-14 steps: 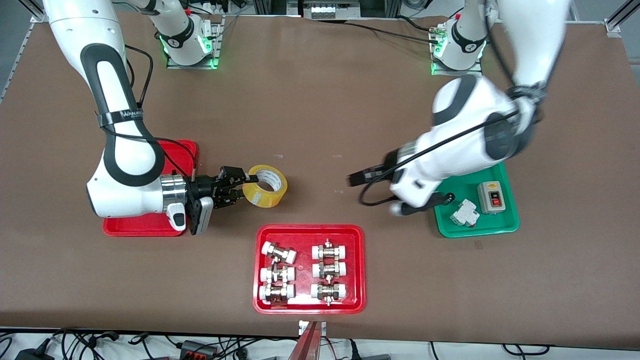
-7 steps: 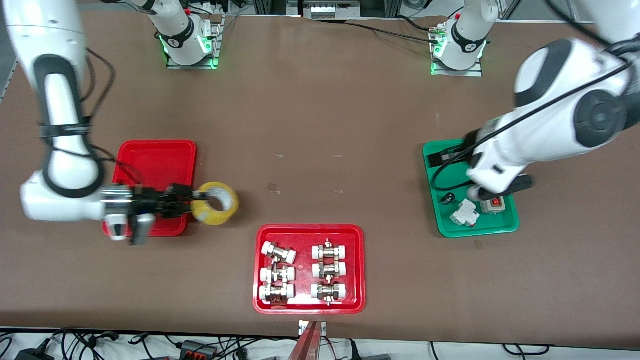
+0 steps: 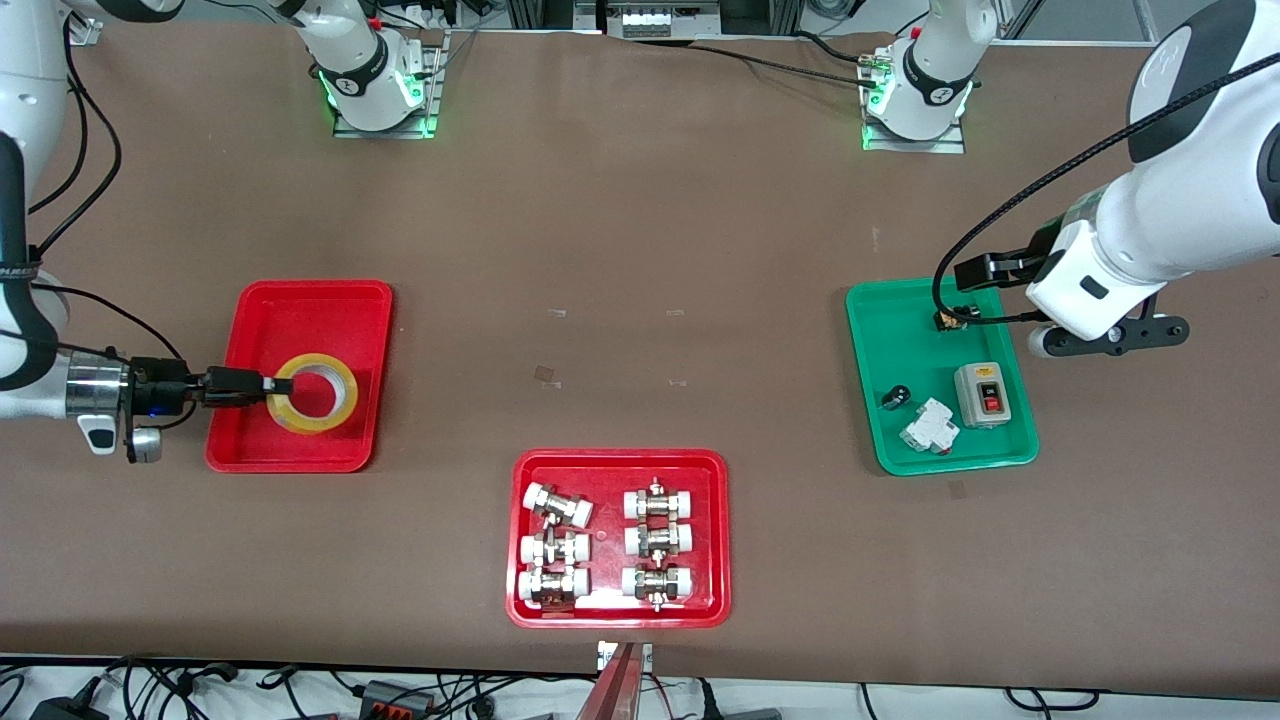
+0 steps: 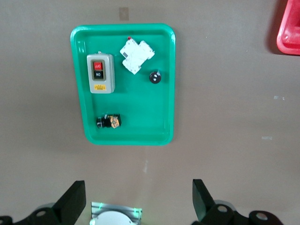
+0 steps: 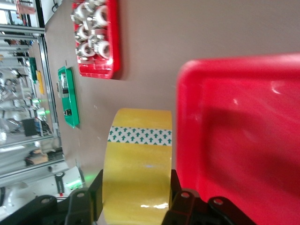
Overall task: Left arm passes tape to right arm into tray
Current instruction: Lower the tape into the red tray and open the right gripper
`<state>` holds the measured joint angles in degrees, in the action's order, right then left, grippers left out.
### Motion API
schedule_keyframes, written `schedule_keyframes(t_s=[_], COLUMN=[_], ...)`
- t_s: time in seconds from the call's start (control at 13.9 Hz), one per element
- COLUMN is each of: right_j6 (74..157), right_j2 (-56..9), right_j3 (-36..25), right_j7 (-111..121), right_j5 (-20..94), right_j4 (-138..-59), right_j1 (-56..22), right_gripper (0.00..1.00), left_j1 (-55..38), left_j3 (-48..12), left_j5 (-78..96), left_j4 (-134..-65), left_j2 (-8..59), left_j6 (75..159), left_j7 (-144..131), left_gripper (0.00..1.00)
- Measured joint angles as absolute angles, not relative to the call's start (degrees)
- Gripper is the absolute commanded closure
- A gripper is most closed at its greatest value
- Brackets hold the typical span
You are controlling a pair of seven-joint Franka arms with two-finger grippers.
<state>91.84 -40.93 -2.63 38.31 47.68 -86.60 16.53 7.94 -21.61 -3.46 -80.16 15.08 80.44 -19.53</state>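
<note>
While the yellow translucent ring-shaped tape roll (image 3: 311, 393) is pinched by the right gripper (image 3: 262, 385) over the plain red plastic tray (image 3: 300, 310), lowering is advised.
It should be set flat before release; the left gripper (image 3: 992, 268) waits open-fingered over the green tray (image 3: 885, 330).

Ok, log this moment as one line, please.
right gripper: shut on tape, over plain red tray | left gripper: open, empty, over green tray | release pending

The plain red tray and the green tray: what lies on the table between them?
In the front view, only bare brown table with small tape marks lies between the plain red tray and the green tray. The fittings tray sits nearer the camera.
</note>
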Motion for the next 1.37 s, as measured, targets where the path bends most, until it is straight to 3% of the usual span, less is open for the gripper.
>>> schedule_keyframes(t_s=[0.29, 0.5, 0.58, 0.65, 0.72, 1.08, 1.37], right_j6=[89.07, 88.73, 88.41, 88.02, 87.78, 86.71, 89.18], right_j2=[-44.92, -45.96, -46.07, -46.12, -46.17, -47.87, -48.21], right_j3=[-2.61, -2.59, -2.59, -2.58, -2.56, -2.23, -1.49], right_j7=[38.32, 38.33, 38.33, 38.33, 38.33, 38.50, 38.57], right_j5=[46.63, 45.88, 45.86, 45.85, 45.84, 45.16, 38.45], right_j4=[-86.58, -86.56, -86.56, -86.56, -86.56, -86.56, -85.96], right_j1=[20.45, 21.73, 21.94, 21.98, 21.99, 21.87, 20.46], right_gripper=[0.76, 0.71, 0.64, 0.18, 0.00, 0.00, 0.00], left_j1=[8.56, 9.37, 9.88, 10.21, 10.28, 9.39, 9.87], left_j3=[-21.63, -17.52, -16.45, -15.87, -15.64, -16.30, -16.20], left_j5=[-3.48, -3.53, -3.54, -3.55, -3.55, -1.83, 0.18], left_j4=[-94.51, -94.62, -93.86, -93.31, -93.01, -93.88, -94.50], left_j2=[6.28, 4.97, 5.23, 5.46, 5.60, 3.76, 1.99], left_j6=[90.08, 92.06, 91.70, 91.04, 90.94, 90.14, 90.03], left_j7=[-17.89, -15.17, -14.40, -13.83, -13.52, -13.52, -12.98], left_gripper=[0.00, 0.00, 0.00, 0.00, 0.00, 0.00, 0.00])
